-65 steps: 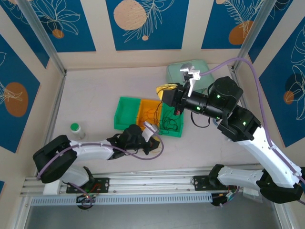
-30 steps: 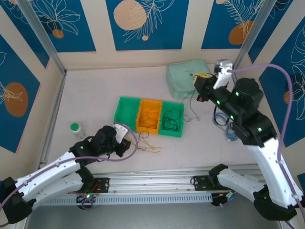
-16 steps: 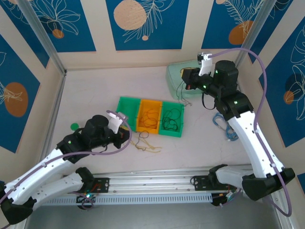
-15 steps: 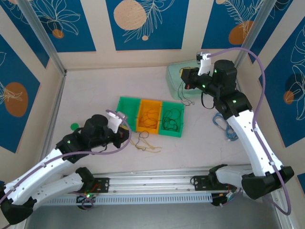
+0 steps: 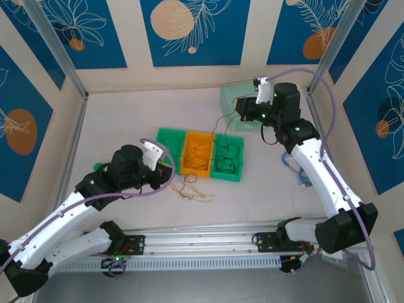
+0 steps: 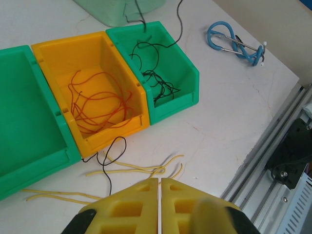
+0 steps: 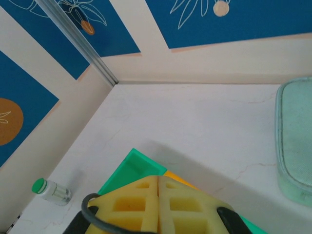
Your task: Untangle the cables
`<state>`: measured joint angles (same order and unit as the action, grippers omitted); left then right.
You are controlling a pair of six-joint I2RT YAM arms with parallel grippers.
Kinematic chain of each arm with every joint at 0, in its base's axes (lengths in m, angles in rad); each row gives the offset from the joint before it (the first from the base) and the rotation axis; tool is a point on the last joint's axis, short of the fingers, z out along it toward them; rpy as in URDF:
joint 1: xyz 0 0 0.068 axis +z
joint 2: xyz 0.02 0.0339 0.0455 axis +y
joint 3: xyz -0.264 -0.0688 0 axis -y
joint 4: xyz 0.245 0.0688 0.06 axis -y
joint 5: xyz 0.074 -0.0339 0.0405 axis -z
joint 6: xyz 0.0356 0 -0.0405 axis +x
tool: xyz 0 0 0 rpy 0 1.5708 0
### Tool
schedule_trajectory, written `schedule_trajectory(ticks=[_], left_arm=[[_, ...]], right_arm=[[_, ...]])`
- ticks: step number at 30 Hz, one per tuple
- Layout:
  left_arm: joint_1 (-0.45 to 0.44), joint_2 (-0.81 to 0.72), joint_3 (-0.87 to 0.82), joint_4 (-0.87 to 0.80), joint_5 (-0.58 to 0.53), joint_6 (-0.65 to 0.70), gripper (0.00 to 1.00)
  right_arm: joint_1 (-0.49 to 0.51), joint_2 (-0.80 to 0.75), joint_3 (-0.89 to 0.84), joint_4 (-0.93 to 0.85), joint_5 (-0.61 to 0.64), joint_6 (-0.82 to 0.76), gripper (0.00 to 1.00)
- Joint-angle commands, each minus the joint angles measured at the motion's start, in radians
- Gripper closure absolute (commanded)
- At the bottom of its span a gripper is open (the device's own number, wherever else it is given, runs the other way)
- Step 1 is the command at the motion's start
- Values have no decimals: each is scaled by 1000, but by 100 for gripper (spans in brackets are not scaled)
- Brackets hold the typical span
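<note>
Pressing its two yellow fingers flat together with nothing between them, the left hand (image 6: 159,192) hangs well above a pale, faintly veined bench (image 6: 234,112). Thin pale yellow strands (image 6: 129,169) lie loose on the surface just beyond its tips.

Past them, three open plastic bins stand touching in a row. A green bin at the left (image 6: 29,97) holds nothing. An orange middle bin (image 6: 53,68) holds looped thin orange strands (image 6: 97,105). A green bin at the right (image 6: 183,73) holds tangled thin black strands (image 6: 158,80).

From overhead, one black strand climbs from that bin to the right hand (image 7: 158,189), whose yellow fingers are pinched together on it. That hand is raised at the back of the bench, beside a pale green soft case (image 7: 295,136).

The left wrist view adds a blue looped clip (image 6: 233,44) lying apart on the bench. It also shows a metal rail (image 6: 273,146) along the near edge.

The right wrist view adds a small clear bottle with a green cap (image 7: 51,190) near the left wall. Cream walls (image 7: 234,53) carry blue panels (image 7: 273,19) with white leaf drawings and orange discs.
</note>
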<state>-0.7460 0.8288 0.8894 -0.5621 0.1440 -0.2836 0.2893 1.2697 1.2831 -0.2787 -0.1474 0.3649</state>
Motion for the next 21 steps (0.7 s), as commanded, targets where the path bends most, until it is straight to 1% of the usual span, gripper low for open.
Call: schedule_trajectory(ticks=[1, 12, 18, 21], left_arm=[[20, -3, 17, 7, 34, -10, 100], [50, -2, 22, -4, 36, -16, 100], [96, 42, 40, 9, 63, -26, 100], [121, 83, 58, 4, 82, -22, 100]], right_arm=[[-6, 12, -35, 39, -34, 20, 100], [-6, 40, -117, 38, -84, 45, 100], [21, 87, -125, -56, -77, 12, 100], [49, 119, -108, -121, -29, -29, 100]])
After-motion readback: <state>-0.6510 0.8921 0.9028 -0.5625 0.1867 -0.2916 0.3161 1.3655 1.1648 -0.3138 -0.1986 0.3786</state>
